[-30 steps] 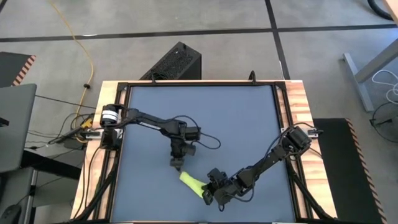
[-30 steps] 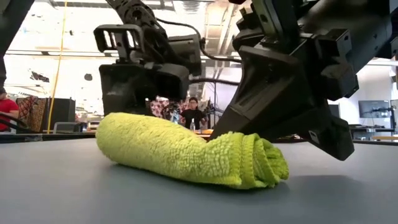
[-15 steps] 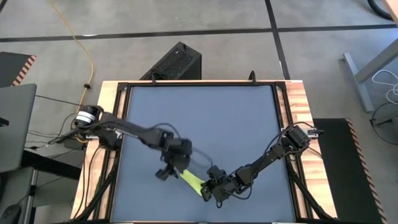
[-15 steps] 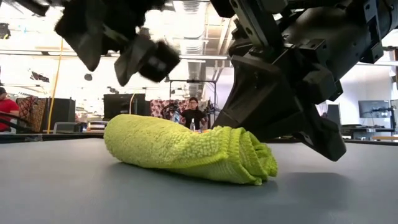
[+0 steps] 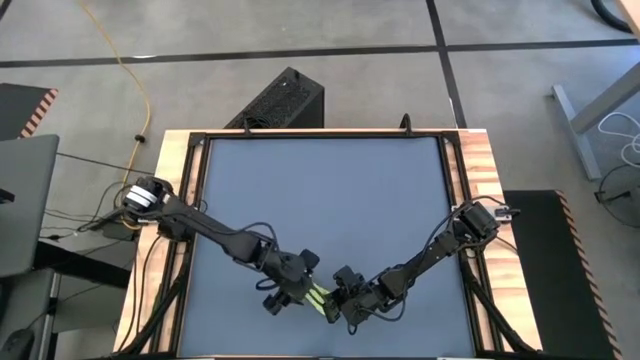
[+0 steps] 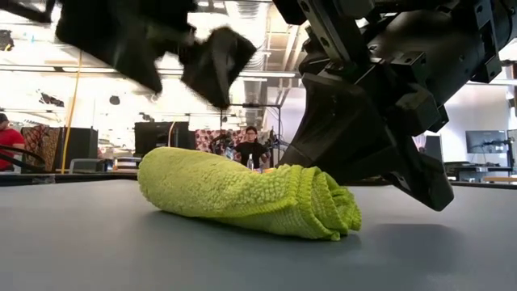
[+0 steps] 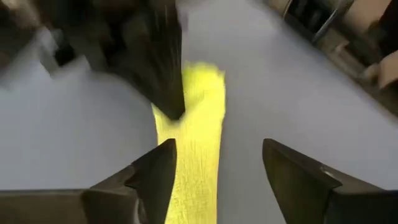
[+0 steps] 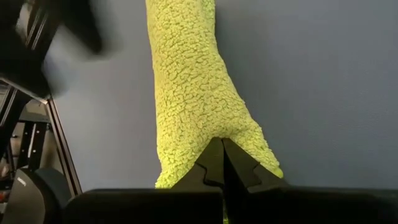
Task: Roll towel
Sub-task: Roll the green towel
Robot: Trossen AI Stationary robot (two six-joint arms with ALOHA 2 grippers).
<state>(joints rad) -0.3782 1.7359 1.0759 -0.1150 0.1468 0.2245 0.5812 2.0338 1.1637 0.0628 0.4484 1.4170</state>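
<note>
Near the 6 o'clock edge of the blue-grey desk mat (image 5: 330,190), the towel (image 5: 318,299) lay as a tight lime-green roll, resting flat on the mat. Right claw (image 8: 222,163) sat at the roll's 4 o'clock end, fingers pressed together with towel pile bunched around the tips. Left claw (image 7: 214,180) hovered above the roll's 10 o'clock end, fingers apart, one finger over the cloth, not gripping it. People (image 6: 250,145) stood in the room beyond the desk.
</note>
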